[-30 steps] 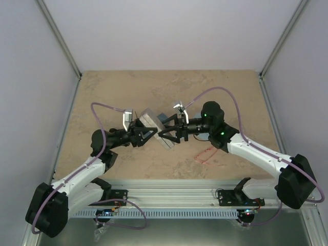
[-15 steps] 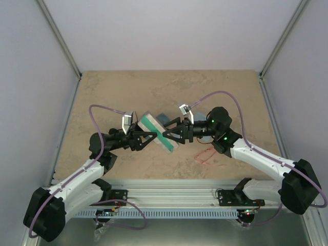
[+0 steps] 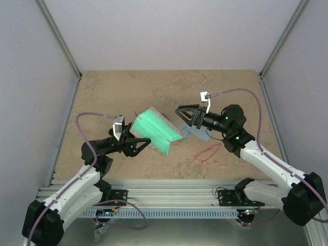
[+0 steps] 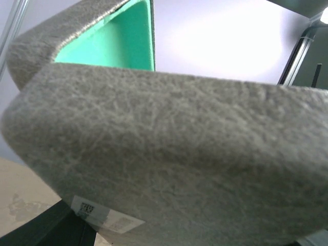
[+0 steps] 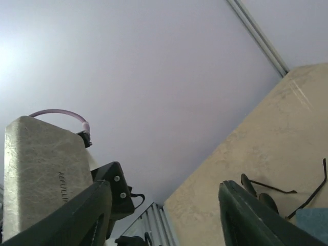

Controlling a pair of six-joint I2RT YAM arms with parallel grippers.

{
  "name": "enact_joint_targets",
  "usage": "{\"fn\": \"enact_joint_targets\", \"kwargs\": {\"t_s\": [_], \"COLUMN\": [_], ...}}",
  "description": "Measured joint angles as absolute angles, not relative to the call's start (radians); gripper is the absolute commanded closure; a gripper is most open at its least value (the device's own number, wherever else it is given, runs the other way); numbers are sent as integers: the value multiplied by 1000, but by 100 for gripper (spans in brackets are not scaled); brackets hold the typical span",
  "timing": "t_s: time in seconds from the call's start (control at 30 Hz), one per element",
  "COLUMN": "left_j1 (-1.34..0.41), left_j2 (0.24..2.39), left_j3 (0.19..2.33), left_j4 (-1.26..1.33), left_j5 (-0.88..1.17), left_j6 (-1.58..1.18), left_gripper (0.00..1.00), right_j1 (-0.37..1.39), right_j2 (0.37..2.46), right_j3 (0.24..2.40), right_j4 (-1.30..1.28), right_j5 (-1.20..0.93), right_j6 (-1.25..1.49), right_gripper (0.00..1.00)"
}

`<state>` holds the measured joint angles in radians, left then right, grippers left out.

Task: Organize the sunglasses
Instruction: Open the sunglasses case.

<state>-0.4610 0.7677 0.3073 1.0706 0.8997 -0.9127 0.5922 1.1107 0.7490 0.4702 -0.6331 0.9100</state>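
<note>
Left gripper (image 3: pixel 142 144) clamps open grey case (image 3: pixel 156 130), green lining showing. Right gripper (image 3: pixel 183 117) wide, empty. Red sunglasses (image 3: pixel 207 154) lie on counter (image 3: pixel 128 92) near right arm.

Soft, even light, faint shadows; grey case (image 4: pixel 179 154) blurred close-up, white glare behind.

A grey case (image 3: pixel 156 131) gapes open, green lining showing, over the tan table (image 3: pixel 123 87)
</note>
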Motion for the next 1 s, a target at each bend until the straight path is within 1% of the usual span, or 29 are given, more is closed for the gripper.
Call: {"fn": "enact_joint_targets", "kwargs": {"t_s": [0.07, 0.23, 0.4, 0.53, 0.67, 0.87, 1.0], "left_j1": [-461, -462, -462, -462, -462, -462, -462], "left_j2": [761, 765, 791, 828, 854, 863, 870], "left_j3": [308, 315, 332, 343, 352, 353, 355], "left_j4": [1059, 957, 898, 895, 896, 897, 899], "left_j5": [896, 861, 836, 836, 839, 844, 844], "left_j6": [-892, -839, -819, -828, -847, -868, -875], "left_gripper": [50, 50, 49, 49, 49, 49, 48], "right_j1": [592, 592, 605, 633, 643, 644, 644], "right_j2": [1095, 1052, 1024, 1049, 1079, 1082, 1085], "right_j3": [749, 764, 805, 841, 842, 846, 854], "right_j4": [455, 395, 326, 240, 155, 89, 48], "right_j5": [-616, -618, -671, -709, -723, -749, -772], "right_j6": [885, 751, 569, 424, 321, 227, 179], "right_gripper": [32, 21, 21, 27, 36, 55, 71]}}
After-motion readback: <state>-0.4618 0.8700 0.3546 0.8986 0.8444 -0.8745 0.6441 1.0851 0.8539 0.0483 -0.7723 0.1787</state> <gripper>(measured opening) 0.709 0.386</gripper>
